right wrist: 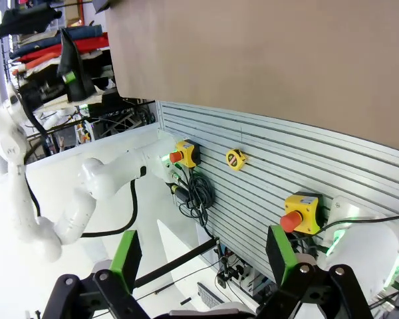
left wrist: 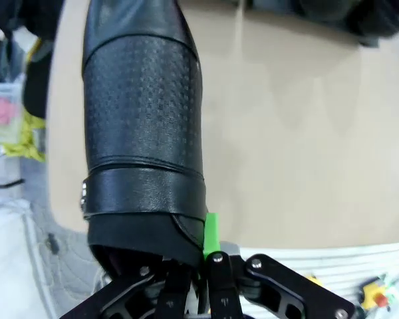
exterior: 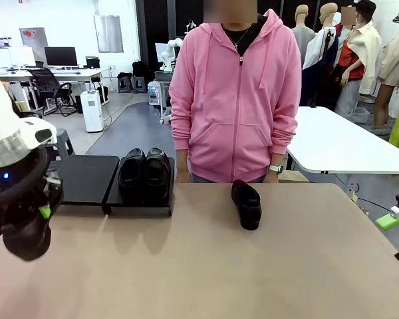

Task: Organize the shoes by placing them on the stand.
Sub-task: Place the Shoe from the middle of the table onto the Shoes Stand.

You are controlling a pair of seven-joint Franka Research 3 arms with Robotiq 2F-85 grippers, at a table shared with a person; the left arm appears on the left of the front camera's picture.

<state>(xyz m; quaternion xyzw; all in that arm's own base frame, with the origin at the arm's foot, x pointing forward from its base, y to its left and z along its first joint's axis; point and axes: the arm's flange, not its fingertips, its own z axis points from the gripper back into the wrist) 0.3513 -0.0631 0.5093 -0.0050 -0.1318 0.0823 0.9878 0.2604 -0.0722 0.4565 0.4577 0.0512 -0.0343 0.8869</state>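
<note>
Grip first: the left tool (left wrist: 203,247) is clamped shut on the collar of one held loafer (left wrist: 143,119), with a green pad (left wrist: 211,229) pressed to the rim. In the front view it hangs at the lower left, above the near edge of the bench (exterior: 206,266).

The right tool (right wrist: 203,266) stands wide open and holds nothing. It is raised at the bench's right side, facing a slotted metal panel with two stop buttons (right wrist: 298,211) and a yellow tape measure (right wrist: 235,158).

The step in hand looks like the carry of a grasped shoe to the stand (exterior: 86,178) at centre left. Its left panel is bare; a pair of loafers (exterior: 144,174) fills the right panel. The next move likely calls for travel up and right to the bare panel, then lowering the shoe flat beside the pair.

A lone loafer (exterior: 246,204) lies on the bench at centre, near the person (exterior: 236,100).

No brand or writing can be read on the shoes; the tape measure's label is too small.
</note>
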